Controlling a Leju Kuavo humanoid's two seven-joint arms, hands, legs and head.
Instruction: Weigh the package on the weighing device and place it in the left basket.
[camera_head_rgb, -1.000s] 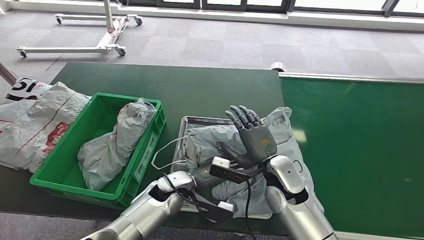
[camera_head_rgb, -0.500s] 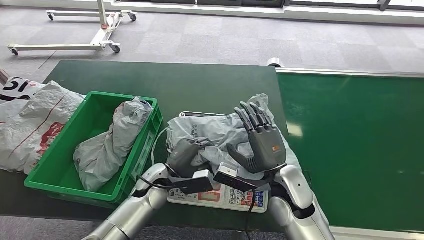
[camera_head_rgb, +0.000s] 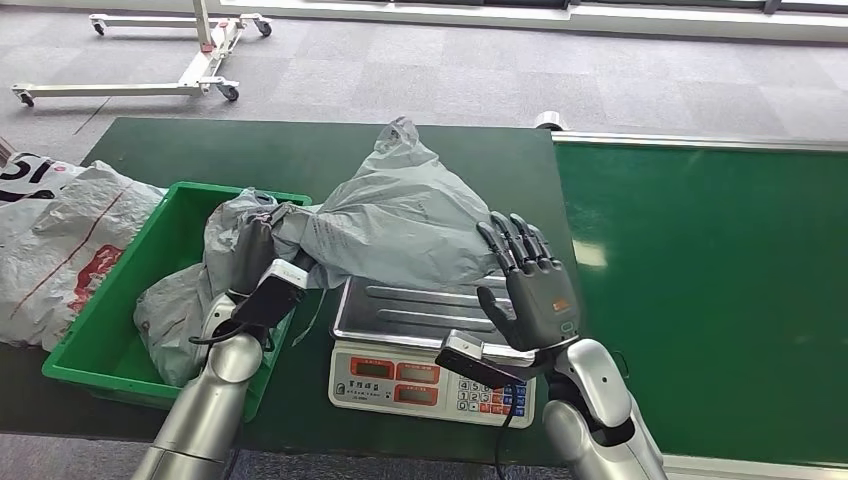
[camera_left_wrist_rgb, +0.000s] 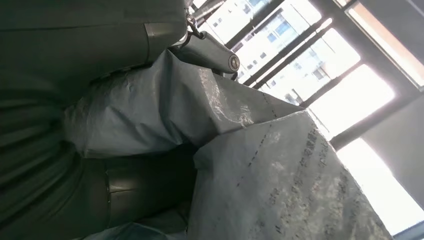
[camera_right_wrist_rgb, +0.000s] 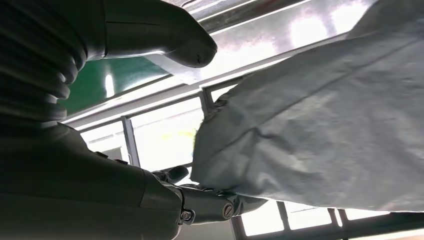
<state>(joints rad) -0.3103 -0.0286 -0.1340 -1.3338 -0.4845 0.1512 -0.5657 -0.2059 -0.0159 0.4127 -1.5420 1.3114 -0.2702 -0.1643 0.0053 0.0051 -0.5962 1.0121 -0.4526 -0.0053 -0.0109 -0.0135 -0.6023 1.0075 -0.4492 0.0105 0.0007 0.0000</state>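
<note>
- Now left hand (camera_head_rgb: 252, 245) grips crinkled grey plastic package (camera_head_rgb: 400, 225), lifted over the silver-topped scale (camera_head_rgb: 425, 345), beside green plastic basket (camera_head_rgb: 95, 330) at desk's left edge.
- Right hand (camera_head_rgb: 530, 285) spread, empty.

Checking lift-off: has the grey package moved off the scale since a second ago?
Yes. The grey package has left the scale pan, carried by the left hand toward the green basket.
</note>
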